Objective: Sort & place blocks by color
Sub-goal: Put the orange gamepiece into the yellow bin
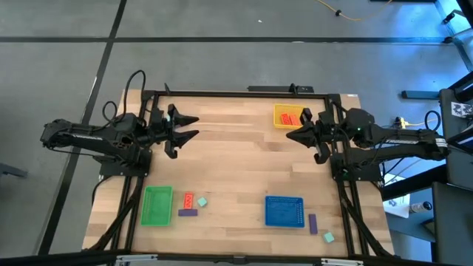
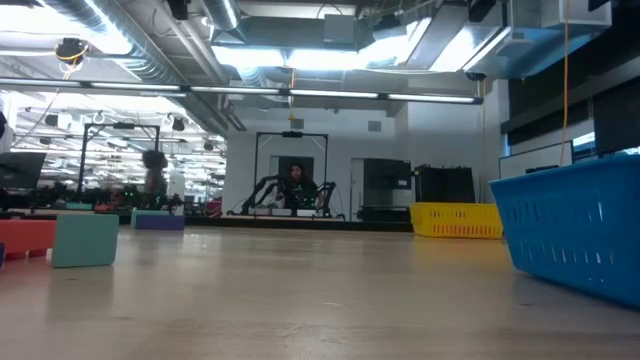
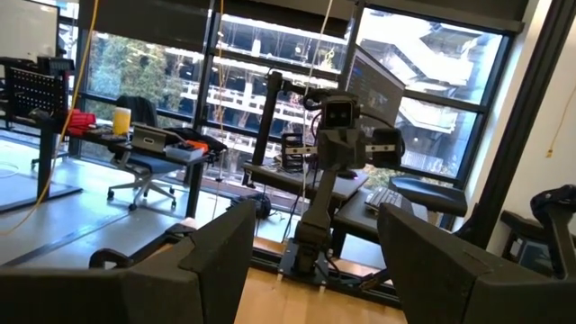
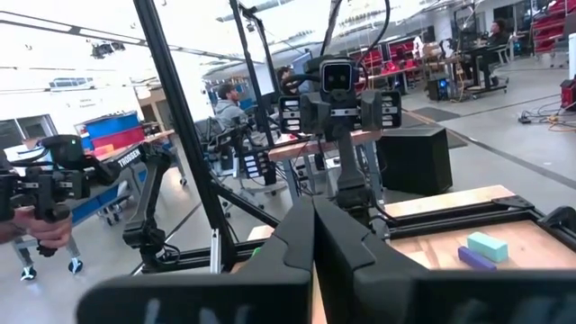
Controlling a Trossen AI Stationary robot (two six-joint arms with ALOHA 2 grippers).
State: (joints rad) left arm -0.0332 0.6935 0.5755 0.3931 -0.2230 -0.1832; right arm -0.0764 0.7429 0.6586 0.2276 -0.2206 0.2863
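My left gripper (image 1: 189, 127) hangs above the far-left part of the table, fingers open (image 3: 315, 247), touching nothing. My right gripper (image 1: 290, 136) is shut (image 4: 313, 236) and empty, just in front of the yellow tray (image 1: 278, 111), which holds orange-red blocks (image 1: 291, 118). By the green tray (image 1: 157, 205) an orange-red block (image 1: 188, 200), a mint block (image 1: 202, 200) and a purple bar (image 1: 188, 213) lie flat on the table. Right of the blue tray (image 1: 284, 210) lie a purple bar (image 1: 312, 222) and a mint cube (image 1: 328, 237).
The wooden table's middle (image 1: 236, 159) is bare between the two arms. In the low view, the mint block (image 2: 85, 240) and orange-red block (image 2: 25, 238) stand near, with the blue tray's wall (image 2: 580, 230) opposite. A person (image 2: 297, 180) sits far behind the table.
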